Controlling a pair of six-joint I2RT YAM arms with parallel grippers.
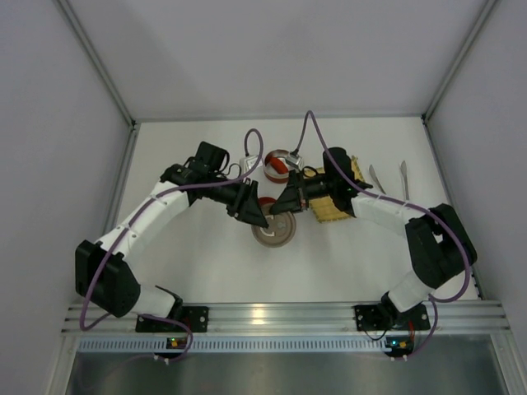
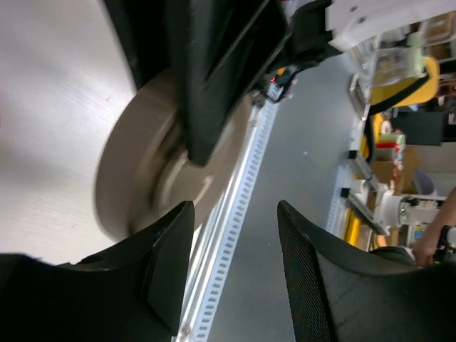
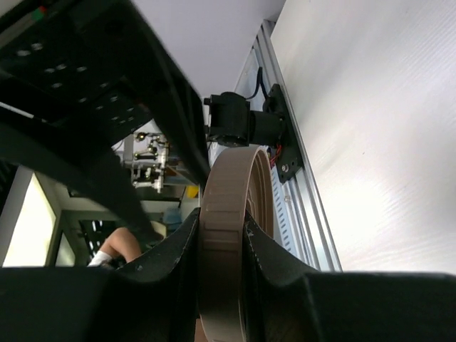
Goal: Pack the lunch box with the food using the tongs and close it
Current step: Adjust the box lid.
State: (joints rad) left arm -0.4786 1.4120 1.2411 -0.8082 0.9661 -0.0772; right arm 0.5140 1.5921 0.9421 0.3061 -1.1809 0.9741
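the white table [image 1: 198, 263] is matte and smooth, with a ribbed aluminium rail along its near edge. the left arm [image 1: 148, 218] and right arm [image 1: 395, 216], white shells with black joints and purple cables, meet over its middle. a yellow slatted bamboo mat [image 1: 329, 212] lies partly under the right arm. the tan lid [image 1: 273, 233], a round flat disc with a ribbed rim, is held up above the centre. the right gripper [image 3: 222, 242] is clamped on its rim, one black finger [image 3: 178, 246] on either side of the edge. the left gripper [image 2: 235, 278] hovers just beside the lid, its textured black jaws parted with nothing between them. behind them stands a round metal tin [image 1: 280, 154] holding a red piece [image 1: 280, 169]. the sushi rolls cannot be made out. the tongs [image 1: 404, 179], slim silver strips, lie untouched near the table's right edge, beyond the mat.
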